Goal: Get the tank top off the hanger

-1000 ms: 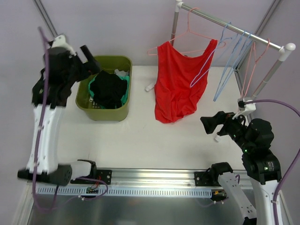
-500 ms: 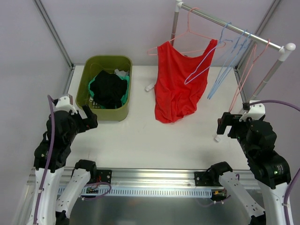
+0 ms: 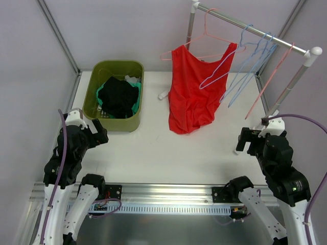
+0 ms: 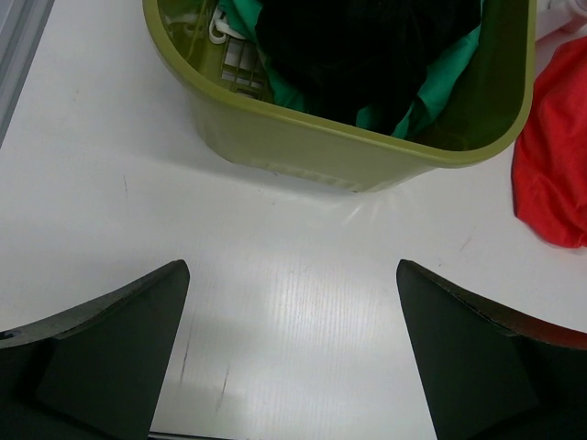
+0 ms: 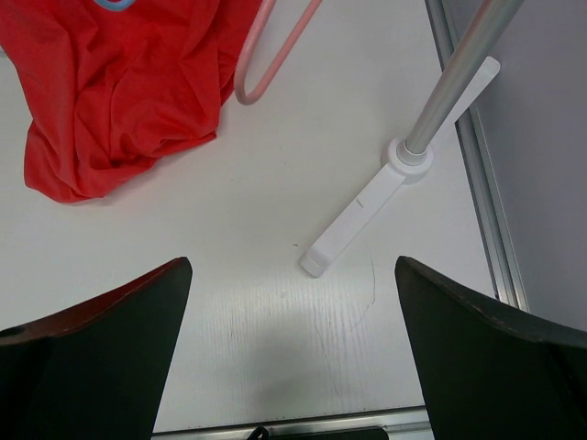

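The left gripper (image 4: 292, 275) is held wide open and empty above the table (image 4: 92, 202), near its left edge. Only the inner faces of its fingers are seen, the rest being cut off by the frame. Just beyond it stands the green basket (image 4: 303, 147), filled with dark and green clothes (image 4: 367, 46) whose kinds cannot be made out. The right gripper (image 5: 292, 270) is likewise spread wide with nothing held, near the right edge, by the rack's white foot (image 5: 353, 225). The red tank top (image 3: 194, 92) is hung on a pink hanger (image 3: 204, 38) from the rail (image 3: 250, 28) toward the far right corner. Its hem appears to be resting on the table, and it is partly crossed by a blue hanger (image 3: 217, 68).
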Controlling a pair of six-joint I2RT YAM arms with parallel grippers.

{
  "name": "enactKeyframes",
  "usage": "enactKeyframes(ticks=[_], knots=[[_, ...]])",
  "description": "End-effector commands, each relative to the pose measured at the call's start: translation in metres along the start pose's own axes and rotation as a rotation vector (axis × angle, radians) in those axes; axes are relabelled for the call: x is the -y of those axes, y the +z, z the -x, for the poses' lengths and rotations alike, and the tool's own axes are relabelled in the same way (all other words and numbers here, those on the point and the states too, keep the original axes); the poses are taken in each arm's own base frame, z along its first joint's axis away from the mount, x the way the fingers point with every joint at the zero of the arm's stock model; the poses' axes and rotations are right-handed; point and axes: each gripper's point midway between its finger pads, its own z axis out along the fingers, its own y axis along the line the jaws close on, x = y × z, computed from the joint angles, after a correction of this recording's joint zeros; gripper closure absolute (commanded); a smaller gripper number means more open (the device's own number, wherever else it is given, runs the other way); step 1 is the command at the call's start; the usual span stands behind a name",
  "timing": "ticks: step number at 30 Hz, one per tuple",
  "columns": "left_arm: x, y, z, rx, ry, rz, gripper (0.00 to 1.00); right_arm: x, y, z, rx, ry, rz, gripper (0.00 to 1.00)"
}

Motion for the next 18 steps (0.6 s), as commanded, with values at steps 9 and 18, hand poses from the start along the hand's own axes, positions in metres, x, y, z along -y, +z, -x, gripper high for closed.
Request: enactKeyframes(ticks=[9,18], knots=[[0.0042,0.0037,0.0050,0.024,-0.016,-0.015,0.01,0.0017,-0.0002,0.0034,0.022,0.022,-0.012,0.00],[0.0050,0.0020,0.0068,0.036,-0.017,-0.022,0.01,-0.0048,0.0032,0.0053,0.033,0.045,0.013,0.00]])
